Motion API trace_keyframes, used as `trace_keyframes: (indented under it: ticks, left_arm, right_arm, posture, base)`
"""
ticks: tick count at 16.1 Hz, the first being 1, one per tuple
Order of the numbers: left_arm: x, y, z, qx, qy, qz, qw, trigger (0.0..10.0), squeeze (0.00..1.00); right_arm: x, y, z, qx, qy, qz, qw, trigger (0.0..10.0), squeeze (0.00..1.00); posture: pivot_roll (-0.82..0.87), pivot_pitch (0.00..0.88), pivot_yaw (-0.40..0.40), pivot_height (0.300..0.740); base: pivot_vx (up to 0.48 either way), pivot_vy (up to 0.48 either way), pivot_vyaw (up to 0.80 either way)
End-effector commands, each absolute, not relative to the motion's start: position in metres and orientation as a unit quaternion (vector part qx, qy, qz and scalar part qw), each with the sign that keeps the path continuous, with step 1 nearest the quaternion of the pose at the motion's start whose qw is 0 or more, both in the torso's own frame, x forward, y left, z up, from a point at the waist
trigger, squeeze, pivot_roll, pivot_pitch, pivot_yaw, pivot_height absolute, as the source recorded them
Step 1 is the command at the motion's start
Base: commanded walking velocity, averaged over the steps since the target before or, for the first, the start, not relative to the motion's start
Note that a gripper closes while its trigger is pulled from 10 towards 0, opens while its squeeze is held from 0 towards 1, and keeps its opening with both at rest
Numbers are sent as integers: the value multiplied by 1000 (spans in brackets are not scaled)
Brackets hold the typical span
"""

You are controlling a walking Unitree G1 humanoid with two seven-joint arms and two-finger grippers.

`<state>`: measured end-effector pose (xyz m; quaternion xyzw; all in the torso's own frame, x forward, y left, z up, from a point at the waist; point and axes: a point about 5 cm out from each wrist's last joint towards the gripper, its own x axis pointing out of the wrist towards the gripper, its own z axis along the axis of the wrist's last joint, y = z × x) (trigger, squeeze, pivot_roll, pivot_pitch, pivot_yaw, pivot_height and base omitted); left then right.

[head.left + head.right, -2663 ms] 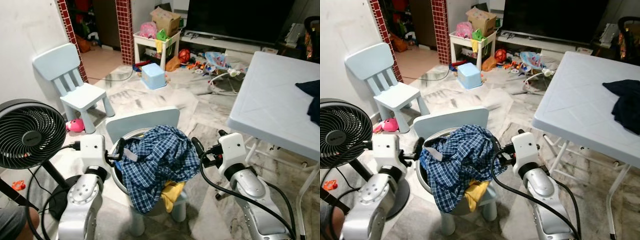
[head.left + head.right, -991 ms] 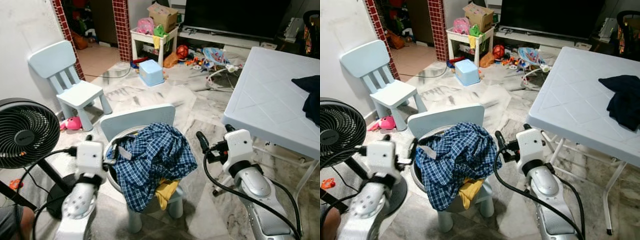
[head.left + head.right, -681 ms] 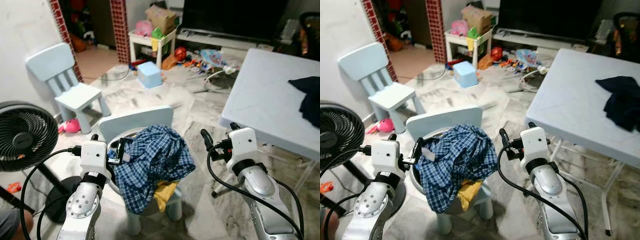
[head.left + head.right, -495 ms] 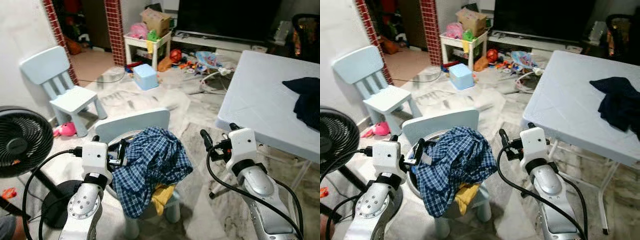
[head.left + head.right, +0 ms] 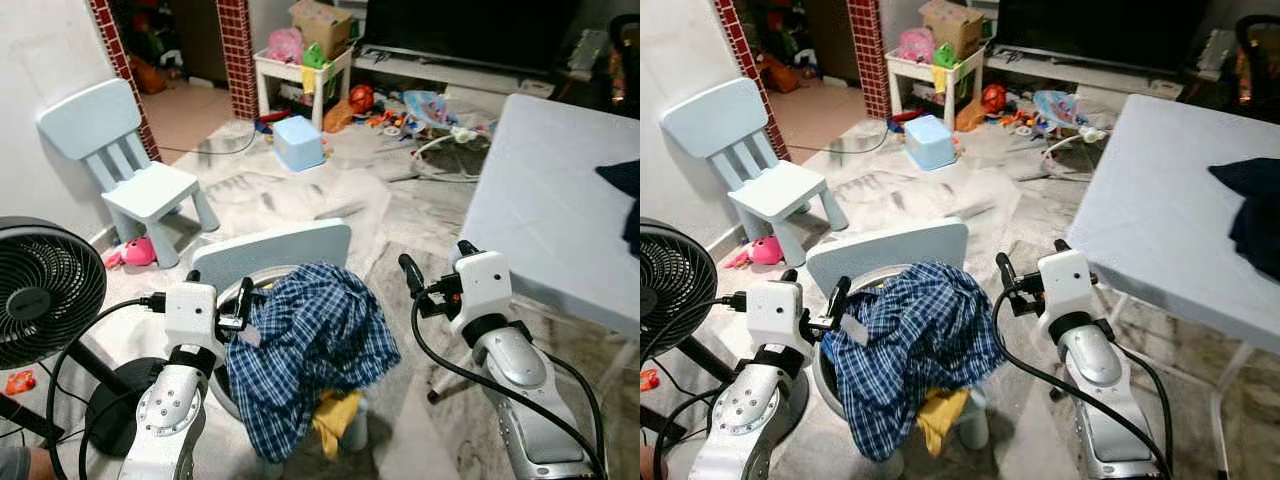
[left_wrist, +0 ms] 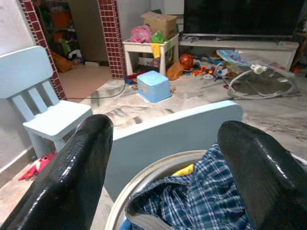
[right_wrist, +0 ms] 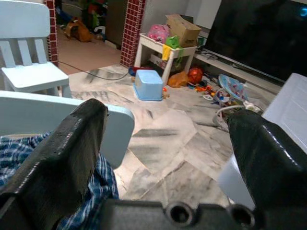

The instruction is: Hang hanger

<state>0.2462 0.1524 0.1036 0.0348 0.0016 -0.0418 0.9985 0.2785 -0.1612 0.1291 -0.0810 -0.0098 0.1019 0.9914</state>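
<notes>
I see no hanger in these views. A blue plaid shirt (image 5: 312, 335) is heaped over a metal basin (image 5: 232, 398) on a small light-blue chair (image 5: 275, 252), with a yellow cloth (image 5: 335, 418) hanging below it. My left gripper (image 5: 218, 285) is open at the basin's left rim, by the shirt's collar (image 6: 158, 211), holding nothing. My right gripper (image 5: 432, 262) is open to the right of the shirt, a short gap away, also with nothing in it. In the right wrist view the shirt (image 7: 14, 143) and chair back (image 7: 53, 108) lie past one finger.
A black floor fan (image 5: 45, 290) stands close on my left, its cable on the floor. A white folding table (image 5: 560, 225) with a dark garment (image 5: 628, 190) is on my right. A second light-blue chair (image 5: 130, 165), a blue box (image 5: 300, 143) and toys lie farther back.
The whole picture has swayed as the camera moved. Both grippers stay open beside the basin. The right gripper now stands slightly farther from the shirt than 2.7 s ago.
</notes>
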Motion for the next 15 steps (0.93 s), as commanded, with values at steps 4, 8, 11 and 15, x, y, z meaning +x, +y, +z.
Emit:
trace_keyframes:
  ticks: [4, 8, 11, 15]
  left_arm:
    - [248, 148, 103, 37, 6, -53, 998, 10000, 0]
    - [247, 147, 102, 33, 8, -54, 998, 10000, 0]
    - [245, 150, 99, 41, 20, -34, 998, 10000, 0]
    - [246, 144, 102, 40, 13, -44, 998, 10000, 0]
  right_arm:
    - [276, -163, 128, -88, -10, 96, 991, 10000, 0]
    - [277, -163, 128, -90, -10, 97, 991, 10000, 0]
    - [277, -162, 128, -91, -9, 99, 991, 10000, 0]
    - [277, -160, 127, -93, -8, 106, 990, 10000, 0]
  posture:
    - [-117, 0, -7, 740]
    - [-114, 0, -12, 740]
    - [-112, 0, -14, 740]
    - [-116, 0, -14, 740]
  base:
    - [385, 0, 0]
    - [392, 0, 0]
    - [112, 0, 0]
    - [0, 0, 0]
